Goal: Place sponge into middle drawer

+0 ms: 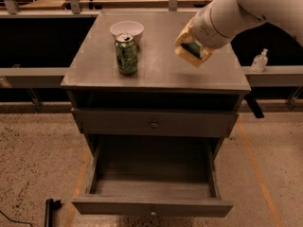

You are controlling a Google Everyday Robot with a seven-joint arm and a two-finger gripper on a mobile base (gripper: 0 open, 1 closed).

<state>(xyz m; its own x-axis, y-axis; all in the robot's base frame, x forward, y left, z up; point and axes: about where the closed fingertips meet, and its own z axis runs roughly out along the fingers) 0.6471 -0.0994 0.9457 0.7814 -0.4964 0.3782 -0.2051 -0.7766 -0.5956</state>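
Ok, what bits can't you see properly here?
Camera view:
- The gripper, holding the sponge over the cabinet top's right side, is mostly hidden by sponge and arm.
- White bowl: its near side sits behind the green can.
- Gap above the closed drawer: lost in shadow.
- Arm: cut off by the top-right edge.

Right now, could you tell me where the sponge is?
In the camera view, the gripper holds the sponge over the right side of the cabinet top, right of the green can and above the open middle drawer.
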